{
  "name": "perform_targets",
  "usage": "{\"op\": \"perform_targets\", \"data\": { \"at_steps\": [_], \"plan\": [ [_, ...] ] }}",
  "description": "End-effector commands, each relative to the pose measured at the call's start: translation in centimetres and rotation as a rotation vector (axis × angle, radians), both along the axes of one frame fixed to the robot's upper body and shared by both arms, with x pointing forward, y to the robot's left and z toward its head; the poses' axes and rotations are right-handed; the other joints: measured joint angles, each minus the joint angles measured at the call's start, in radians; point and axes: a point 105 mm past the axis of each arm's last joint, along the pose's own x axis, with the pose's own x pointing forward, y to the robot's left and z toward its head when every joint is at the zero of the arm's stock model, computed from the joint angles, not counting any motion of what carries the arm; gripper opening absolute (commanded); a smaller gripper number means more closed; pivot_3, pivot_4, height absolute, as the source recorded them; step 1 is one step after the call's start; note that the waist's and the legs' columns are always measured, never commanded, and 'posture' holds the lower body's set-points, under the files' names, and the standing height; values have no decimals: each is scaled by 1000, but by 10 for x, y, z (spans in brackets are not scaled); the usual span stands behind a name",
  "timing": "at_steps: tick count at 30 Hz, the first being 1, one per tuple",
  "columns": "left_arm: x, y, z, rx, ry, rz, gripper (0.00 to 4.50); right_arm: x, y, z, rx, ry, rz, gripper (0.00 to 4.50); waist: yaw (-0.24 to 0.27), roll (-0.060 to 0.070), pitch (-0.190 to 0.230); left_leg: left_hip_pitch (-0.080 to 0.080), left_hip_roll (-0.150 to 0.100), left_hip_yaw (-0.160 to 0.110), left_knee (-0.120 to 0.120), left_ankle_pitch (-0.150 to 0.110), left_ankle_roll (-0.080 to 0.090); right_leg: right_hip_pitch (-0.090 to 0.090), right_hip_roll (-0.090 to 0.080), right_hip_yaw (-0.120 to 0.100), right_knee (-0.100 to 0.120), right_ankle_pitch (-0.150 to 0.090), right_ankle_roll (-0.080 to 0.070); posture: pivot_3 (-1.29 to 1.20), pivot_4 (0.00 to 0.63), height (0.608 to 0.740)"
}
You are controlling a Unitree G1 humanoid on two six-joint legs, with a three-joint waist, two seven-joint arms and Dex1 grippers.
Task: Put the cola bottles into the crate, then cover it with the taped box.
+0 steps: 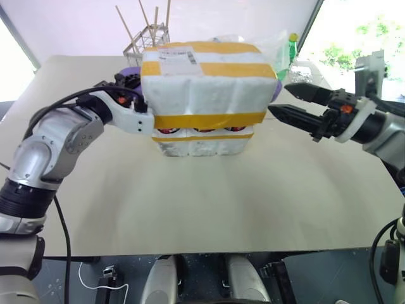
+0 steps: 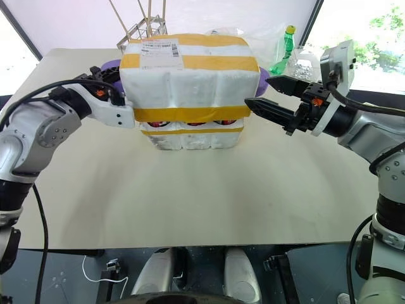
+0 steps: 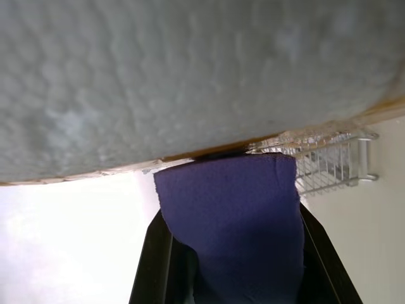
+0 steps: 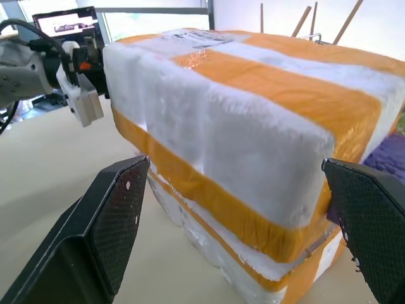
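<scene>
The taped box (image 1: 202,82), white styrofoam with yellow bands and a paper label, sits on top of the crate (image 1: 202,144) at the table's far middle. Red caps of the cola bottles (image 1: 204,130) show in the gap between the two. My left gripper (image 3: 231,218) is at the box's left side, fingertips tucked behind its far corner. Its fingers (image 3: 152,266) stand apart with a purple thing (image 3: 228,240) between them, and I cannot tell whether they touch it. My right gripper (image 1: 278,100) hangs open just off the box's right side, touching nothing.
A wire rack with wooden sticks (image 1: 149,31) stands behind the box. A green plastic bottle (image 2: 281,54) and a clear bag are at the back right. A purple thing (image 1: 130,69) sticks out at each side of the box. Bare beige table (image 1: 190,202) stretches to the front edge.
</scene>
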Motion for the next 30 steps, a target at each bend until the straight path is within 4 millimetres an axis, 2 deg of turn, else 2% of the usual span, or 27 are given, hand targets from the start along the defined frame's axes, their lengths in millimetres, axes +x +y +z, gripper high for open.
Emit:
{"op": "perform_targets", "data": {
  "at_steps": [1,2,9,13,15,17,21,23,27,30],
  "plan": [
    [-11,4,-10,38,-18,-19,2895,-4,-5,11,5,-48,-13,4500,0,0,0,0,0,0,0,0,0,0,0,0,0,0,0,0,150,740],
    [-13,8,-13,13,-12,-20,3386,-4,-6,9,-2,-45,-16,4500,1,0,0,0,0,0,0,0,0,0,0,0,0,0,0,0,150,740],
    [-27,42,-21,-248,63,12,3386,-5,-17,-6,-55,-15,-45,4500,3,0,0,0,1,-1,1,0,0,1,-1,1,0,0,0,0,150,740],
    [-30,51,3,-275,-35,-32,3386,-3,-22,-13,-67,6,-51,4500,3,0,0,0,1,-1,1,0,0,1,-2,1,0,1,-1,0,150,740],
    [-29,55,12,-391,-27,-40,3386,-3,-23,-14,-77,8,-47,4500,4,0,0,0,1,-1,1,0,0,1,-2,1,0,1,-1,0,150,740],
    [-27,59,12,-502,29,-44,3386,-3,-24,-14,-82,9,-44,4500,2,1,-1,0,1,-1,1,0,0,1,-2,1,0,1,-1,0,150,740],
    [-23,83,-7,-792,261,44,3386,-3,-24,-16,-90,9,-39,4500,-2,2,-1,0,1,-1,1,0,0,1,-1,0,0,1,-1,0,150,740],
    [-25,86,-11,-937,381,37,3386,-3,-24,-19,-100,14,-32,4500,-2,2,-1,0,1,-1,1,0,0,1,-1,0,0,1,-1,0,150,740],
    [-40,84,-20,-1203,725,-22,3386,-4,-24,-26,-122,32,-28,4500,1,2,-1,0,1,-1,2,0,0,2,-1,0,0,1,-1,0,150,740],
    [-63,74,-25,-1263,971,-110,3386,-4,-26,-32,-135,46,-29,4500,-1,2,-1,0,1,-1,3,0,0,2,-1,0,0,1,-1,0,150,740]
  ]
}}
